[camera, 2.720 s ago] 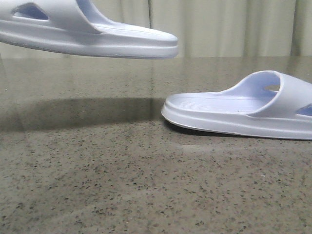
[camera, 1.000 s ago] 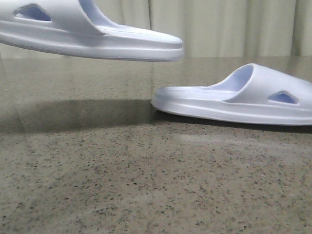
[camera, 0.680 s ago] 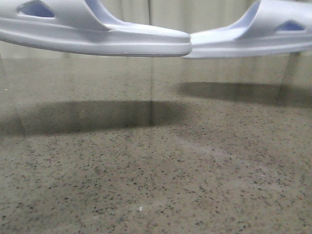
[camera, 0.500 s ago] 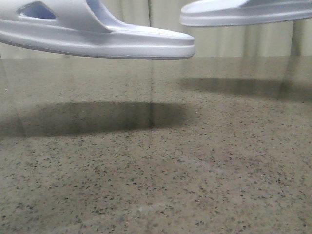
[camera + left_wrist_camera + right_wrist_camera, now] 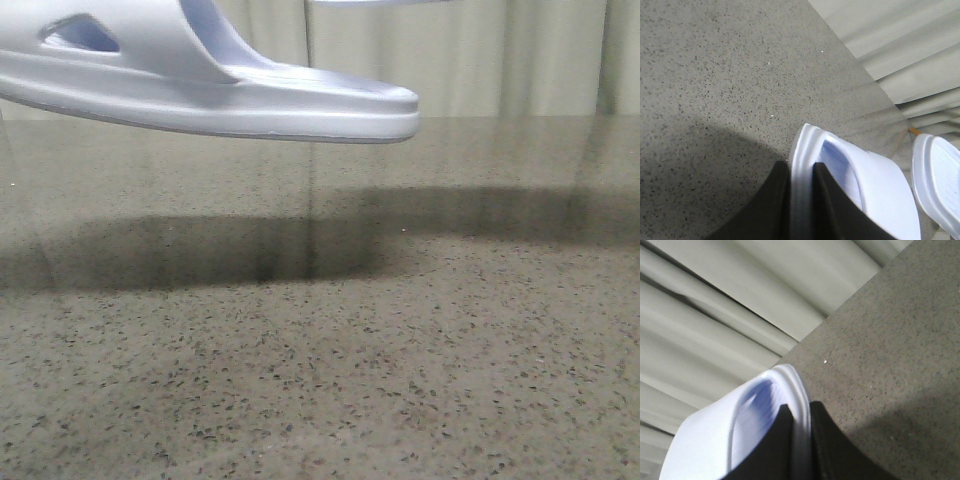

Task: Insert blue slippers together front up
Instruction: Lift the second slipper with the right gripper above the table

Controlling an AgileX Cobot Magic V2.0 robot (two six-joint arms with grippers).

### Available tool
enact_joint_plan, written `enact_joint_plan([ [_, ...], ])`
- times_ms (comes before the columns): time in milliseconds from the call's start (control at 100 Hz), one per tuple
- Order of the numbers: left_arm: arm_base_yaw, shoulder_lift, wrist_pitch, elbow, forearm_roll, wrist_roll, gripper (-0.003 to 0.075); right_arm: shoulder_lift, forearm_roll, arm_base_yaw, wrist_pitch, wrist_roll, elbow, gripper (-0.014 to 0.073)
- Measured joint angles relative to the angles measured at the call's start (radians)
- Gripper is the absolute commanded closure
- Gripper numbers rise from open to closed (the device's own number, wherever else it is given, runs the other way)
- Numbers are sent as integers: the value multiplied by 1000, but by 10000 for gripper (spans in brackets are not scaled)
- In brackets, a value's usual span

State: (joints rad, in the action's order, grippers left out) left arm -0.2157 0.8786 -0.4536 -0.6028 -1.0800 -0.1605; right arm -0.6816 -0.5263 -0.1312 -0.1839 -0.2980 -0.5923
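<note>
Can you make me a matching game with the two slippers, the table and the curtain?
Things:
1. left slipper
2. right slipper
3. table
4. curtain

Descriptions:
A. speckled grey-brown, with dark shadows on it
B. pale folds hanging behind the table
C. held in the air by the left gripper, seen side-on in the front view
D. its rim pinched by the right gripper, almost out of the front view

Pairs: 1-C, 2-D, 3-A, 4-B

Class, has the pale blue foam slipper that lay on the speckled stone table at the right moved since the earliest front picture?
Yes. It has risen off the speckled stone table past the cream curtain; only a sliver of that pale blue foam slipper shows at the top edge.
</note>
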Motion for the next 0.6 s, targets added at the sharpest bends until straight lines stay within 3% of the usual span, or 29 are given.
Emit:
enact_joint_plan([
  [250, 0, 0, -43, 0, -26, 0, 691, 84, 2, 0, -172, 2, -1, 701],
  [600, 0, 0, -102, 0, -88, -51, 691, 107, -9, 0, -239, 2, -1, 701],
])
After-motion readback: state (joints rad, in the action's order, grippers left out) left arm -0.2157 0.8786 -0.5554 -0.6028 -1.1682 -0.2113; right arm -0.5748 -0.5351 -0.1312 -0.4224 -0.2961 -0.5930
